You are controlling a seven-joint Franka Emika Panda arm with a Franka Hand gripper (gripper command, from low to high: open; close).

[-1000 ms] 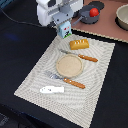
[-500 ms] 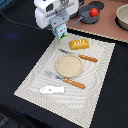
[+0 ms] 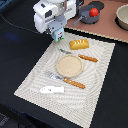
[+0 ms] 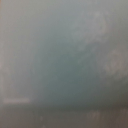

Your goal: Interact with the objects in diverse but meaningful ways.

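In the exterior view, a flat white fish-shaped piece [image 3: 52, 90] lies at the striped beige placemat's [image 3: 100, 75] near left. Right of it, an orange-handled fork [image 3: 67, 80] borders a round tan plate [image 3: 68, 65]. Above, the claw [image 3: 58, 34] covers a white-and-blue milk carton [image 3: 59, 35]; I cannot tell its jaw state. Rightward: golden bread loaf [image 3: 79, 44], orange-handled knife [image 3: 86, 57], red tomato [image 3: 93, 12] inside a grey pot [image 3: 90, 18]. The wrist view is a grey-green blur; no writing is readable

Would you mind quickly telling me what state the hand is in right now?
Hand: down at the milk carton, apparently closed on it; the wrist view is only a blur.
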